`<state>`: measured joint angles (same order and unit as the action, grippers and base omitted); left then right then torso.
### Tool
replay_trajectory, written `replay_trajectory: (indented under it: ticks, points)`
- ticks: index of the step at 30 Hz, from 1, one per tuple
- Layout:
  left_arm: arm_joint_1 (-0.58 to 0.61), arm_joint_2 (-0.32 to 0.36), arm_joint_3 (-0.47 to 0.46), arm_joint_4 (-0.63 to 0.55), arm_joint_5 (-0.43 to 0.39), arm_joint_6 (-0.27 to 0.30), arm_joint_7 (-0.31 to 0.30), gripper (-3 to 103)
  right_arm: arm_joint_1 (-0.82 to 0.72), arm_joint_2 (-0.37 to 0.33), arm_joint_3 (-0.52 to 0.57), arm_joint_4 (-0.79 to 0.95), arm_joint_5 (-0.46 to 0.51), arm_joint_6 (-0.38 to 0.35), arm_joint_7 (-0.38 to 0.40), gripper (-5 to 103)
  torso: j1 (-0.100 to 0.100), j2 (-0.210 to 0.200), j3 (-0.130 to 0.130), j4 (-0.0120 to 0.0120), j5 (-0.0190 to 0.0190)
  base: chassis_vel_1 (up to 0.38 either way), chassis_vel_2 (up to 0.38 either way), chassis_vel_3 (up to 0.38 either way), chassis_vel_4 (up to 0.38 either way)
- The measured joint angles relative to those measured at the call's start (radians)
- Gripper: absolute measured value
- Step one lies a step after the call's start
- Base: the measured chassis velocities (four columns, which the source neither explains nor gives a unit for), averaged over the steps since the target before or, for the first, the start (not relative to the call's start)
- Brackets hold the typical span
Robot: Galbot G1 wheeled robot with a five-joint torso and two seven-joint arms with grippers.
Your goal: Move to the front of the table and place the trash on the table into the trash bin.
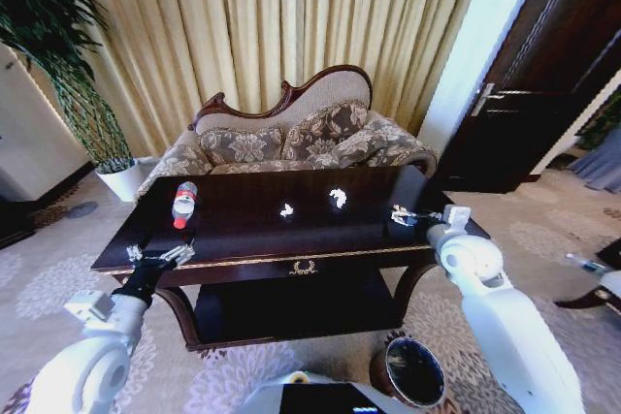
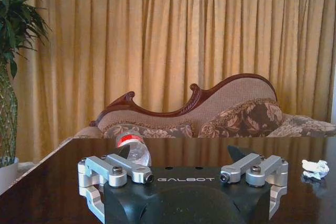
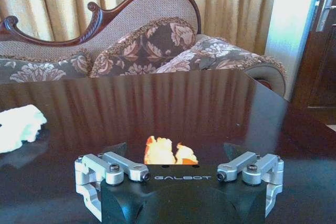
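Observation:
The dark glossy table (image 1: 243, 235) stands right in front of me. On it lie a clear bottle (image 1: 183, 203) with a red label, on its side at the left, and two crumpled white scraps (image 1: 286, 210) (image 1: 338, 198) near the middle. My left gripper (image 1: 160, 257) is open at the table's front left edge, a short way before the bottle (image 2: 134, 149). At the table's right end my right gripper (image 1: 403, 216) is open just above the top, with a small orange piece (image 3: 168, 151) between its spread fingers. The brown trash bin (image 1: 412, 372) stands on the carpet near my base.
A patterned sofa (image 1: 301, 138) stands close behind the table. At the far left are a white plant pot (image 1: 124, 179) and its tall plant. A dark door (image 1: 543, 75) is at the right, and a dark furniture leg (image 1: 587, 298) at the right edge.

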<state>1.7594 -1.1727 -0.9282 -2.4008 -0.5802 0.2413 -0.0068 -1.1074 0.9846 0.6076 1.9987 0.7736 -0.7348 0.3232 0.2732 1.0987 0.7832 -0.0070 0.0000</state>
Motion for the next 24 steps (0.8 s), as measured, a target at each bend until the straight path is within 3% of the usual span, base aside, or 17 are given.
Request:
replay_trajectory:
  ticks: [19,24]
  points:
    - [0.004,0.003,-0.001,-0.004,0.001,-0.001,0.001,100,-0.001,0.022,-0.004,-0.050,-0.064,0.003,-0.052,103,0.000,0.000,0.000,0.0000,0.0000,0.000,0.000,0.000,0.000]
    - [0.005,0.003,0.001,-0.004,0.000,0.002,0.005,100,-0.013,0.027,-0.001,-0.048,-0.074,0.005,-0.048,85,0.000,0.000,0.000,0.0000,-0.0001,0.000,0.000,0.000,0.000]
